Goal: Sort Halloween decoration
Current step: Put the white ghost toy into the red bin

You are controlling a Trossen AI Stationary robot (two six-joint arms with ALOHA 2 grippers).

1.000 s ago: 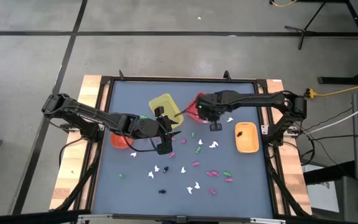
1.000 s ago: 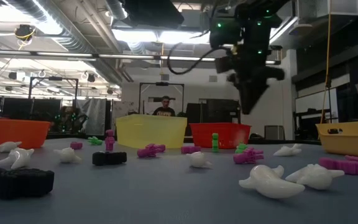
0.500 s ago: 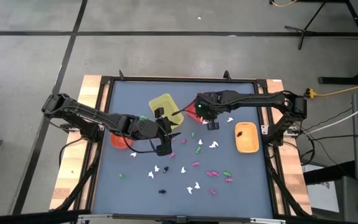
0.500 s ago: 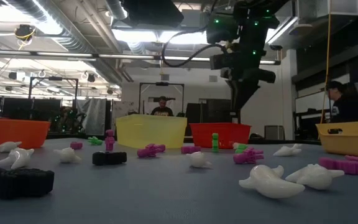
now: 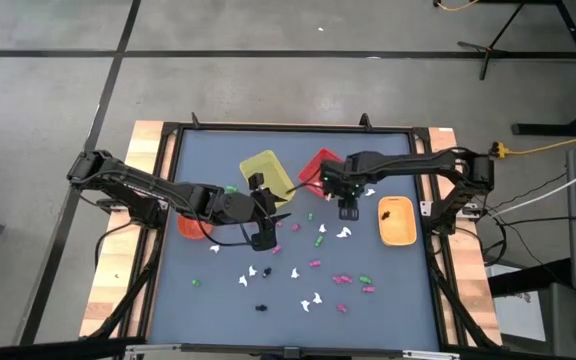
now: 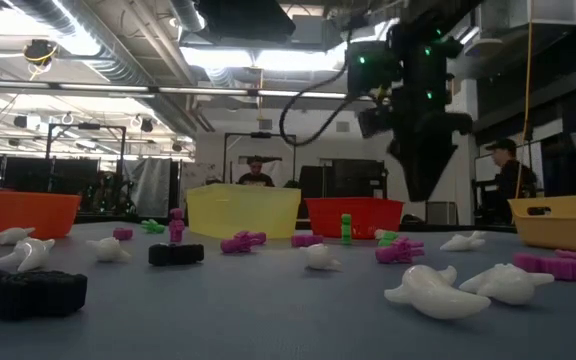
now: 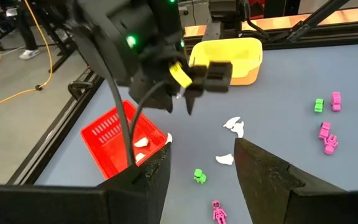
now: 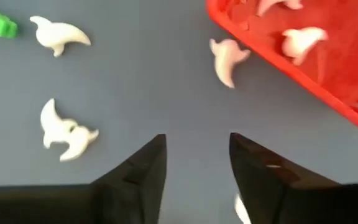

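I'm hovering the right gripper [image 5: 348, 207] just beside the red bin [image 5: 313, 168] with its fingers parted and empty, the left gripper [image 5: 265, 238] is waiting open near the yellow bin [image 5: 265, 170], and the Halloween decoration [image 5: 316, 264] is lying scattered across the table [image 5: 208, 150].

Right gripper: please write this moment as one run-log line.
right gripper: open, empty | beside red bin | white ghosts in bin | left gripper: open, waiting
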